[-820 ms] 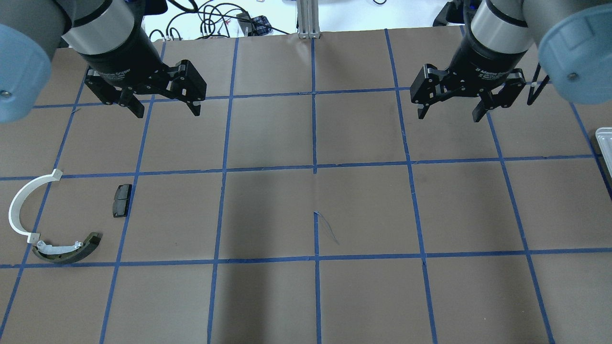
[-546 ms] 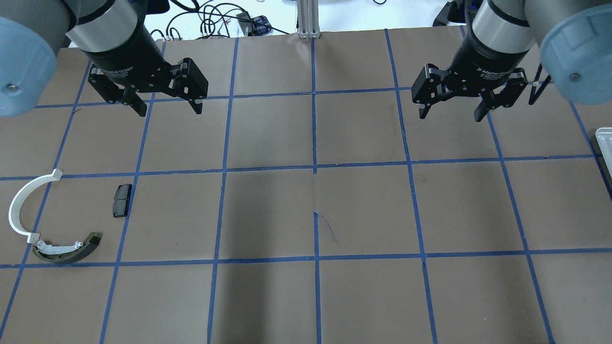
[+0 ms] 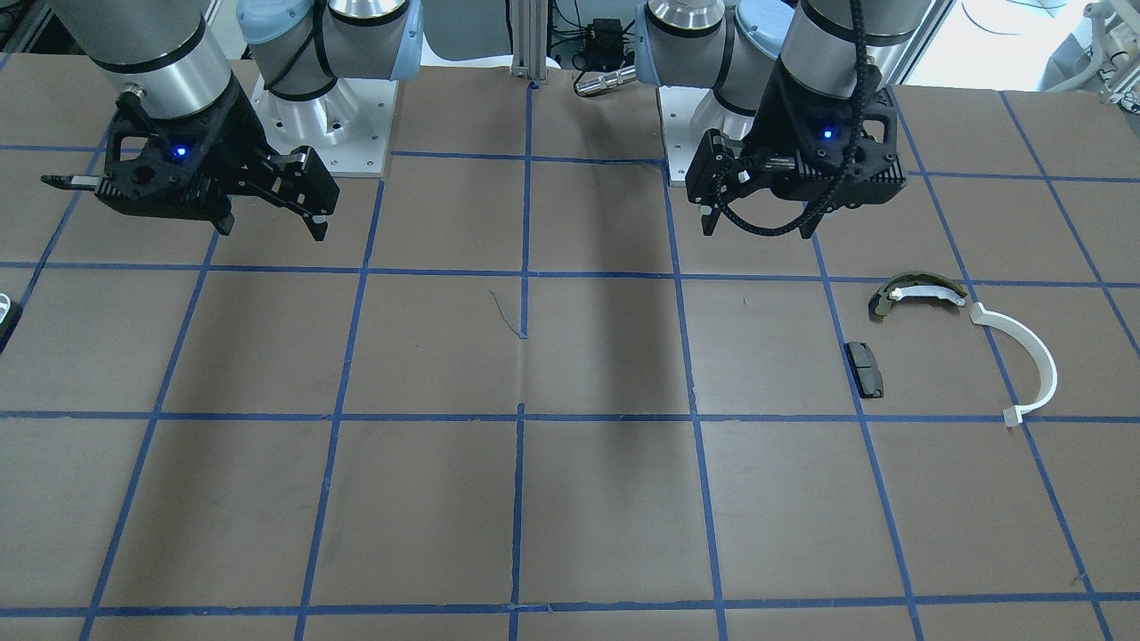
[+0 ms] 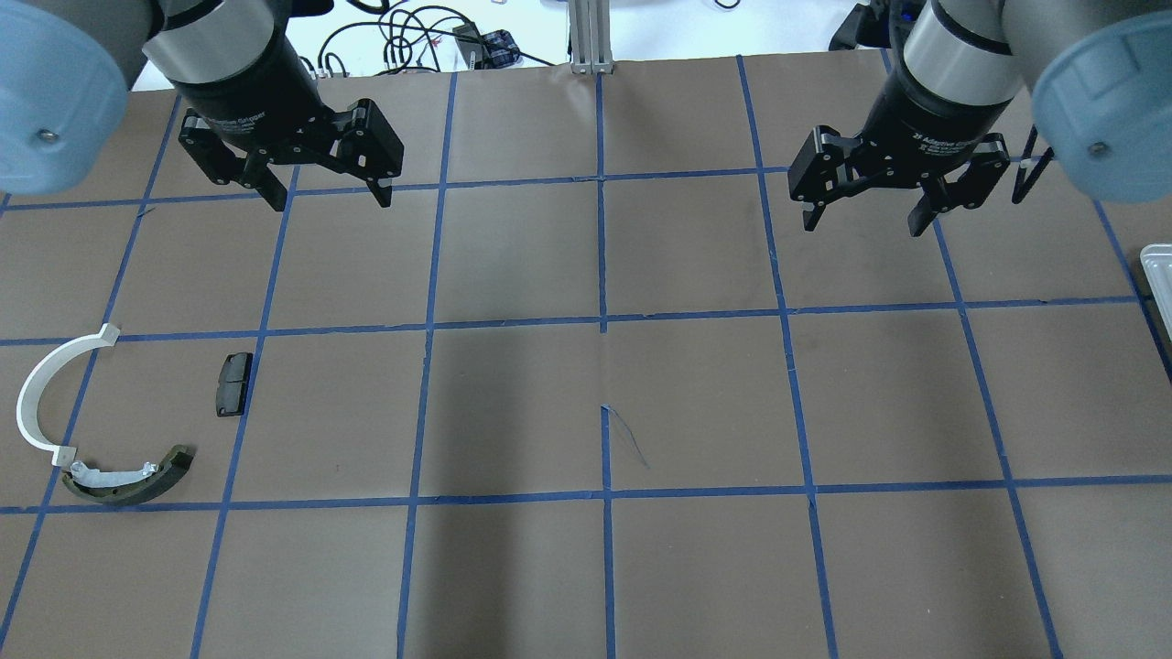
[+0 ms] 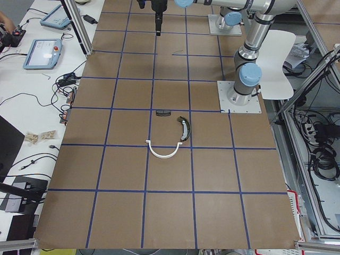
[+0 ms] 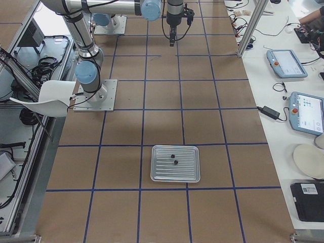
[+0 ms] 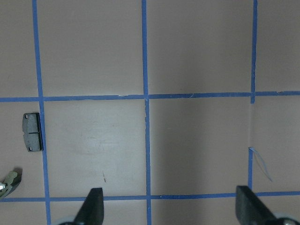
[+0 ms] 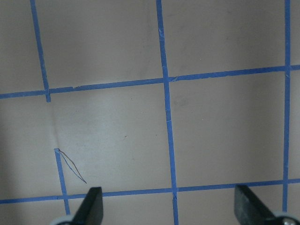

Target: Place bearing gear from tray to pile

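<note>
Table [image 4: 513, 567], left claw [image 4: 330, 197] open, right claw [image 4: 862, 224] open, three-part pile [image 4: 233, 384], seemingly two gears [image 6: 175, 163], tray [image 6: 164, 171]

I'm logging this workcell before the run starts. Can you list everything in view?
half-ring strip: one, white, table's end on the robot's left
curved shoe: one, olive-green, close beside the strip's end
pad: one, black, apart from both, toward the table's middle
tray: one, silver, table's end on the robot's right
small parts: two, dark, in the tray
table: one, brown with a blue tape grid
touch pendants: two, grey-blue, side bench
left hand: one, black, open, empty, above the table
right hand: one, black, open, empty, above the table
</note>
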You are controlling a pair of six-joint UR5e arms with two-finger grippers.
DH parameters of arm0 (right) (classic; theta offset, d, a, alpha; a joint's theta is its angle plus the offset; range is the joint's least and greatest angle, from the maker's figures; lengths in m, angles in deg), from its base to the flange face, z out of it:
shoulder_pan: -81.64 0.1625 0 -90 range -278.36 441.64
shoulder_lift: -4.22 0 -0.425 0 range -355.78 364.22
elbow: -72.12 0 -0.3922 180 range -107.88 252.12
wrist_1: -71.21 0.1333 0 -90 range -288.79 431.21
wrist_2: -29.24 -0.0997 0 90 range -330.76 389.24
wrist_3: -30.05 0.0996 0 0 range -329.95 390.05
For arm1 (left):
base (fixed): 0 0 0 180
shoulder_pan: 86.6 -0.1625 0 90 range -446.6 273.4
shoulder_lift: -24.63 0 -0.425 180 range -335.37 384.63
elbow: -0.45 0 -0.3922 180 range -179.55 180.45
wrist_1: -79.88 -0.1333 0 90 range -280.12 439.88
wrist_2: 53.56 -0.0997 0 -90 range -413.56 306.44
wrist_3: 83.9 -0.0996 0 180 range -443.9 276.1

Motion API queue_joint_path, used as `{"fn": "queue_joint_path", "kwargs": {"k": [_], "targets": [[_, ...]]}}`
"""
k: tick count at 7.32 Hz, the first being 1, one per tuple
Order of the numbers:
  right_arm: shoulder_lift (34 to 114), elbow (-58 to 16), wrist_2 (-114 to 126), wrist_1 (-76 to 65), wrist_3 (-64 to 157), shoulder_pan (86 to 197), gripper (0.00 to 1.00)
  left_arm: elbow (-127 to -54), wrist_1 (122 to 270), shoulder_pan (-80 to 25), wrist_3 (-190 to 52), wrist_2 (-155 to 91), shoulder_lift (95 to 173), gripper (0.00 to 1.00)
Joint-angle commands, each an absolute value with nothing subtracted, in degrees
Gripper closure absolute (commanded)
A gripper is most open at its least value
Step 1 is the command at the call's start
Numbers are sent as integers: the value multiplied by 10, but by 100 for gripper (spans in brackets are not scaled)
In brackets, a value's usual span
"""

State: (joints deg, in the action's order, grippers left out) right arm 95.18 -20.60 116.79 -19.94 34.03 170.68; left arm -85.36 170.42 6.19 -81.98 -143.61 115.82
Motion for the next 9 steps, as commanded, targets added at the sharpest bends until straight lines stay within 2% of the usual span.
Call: {"fn": "queue_joint_path", "kwargs": {"k": [1, 4, 7, 9], "targets": [[950, -206, 1171, -201, 339, 1704, 0, -856, 1703, 63, -821, -1437, 1157, 0], [949, -208, 1171, -190, 317, 1660, 0, -856, 1703, 62, -821, -1437, 1155, 0], [947, -212, 1173, -188, 201, 1567, 0, -856, 1703, 61, -822, -1437, 1155, 0], [917, -217, 1192, -203, 86, 1508, 0, -856, 1703, 61, -822, -1437, 1154, 0]]}}
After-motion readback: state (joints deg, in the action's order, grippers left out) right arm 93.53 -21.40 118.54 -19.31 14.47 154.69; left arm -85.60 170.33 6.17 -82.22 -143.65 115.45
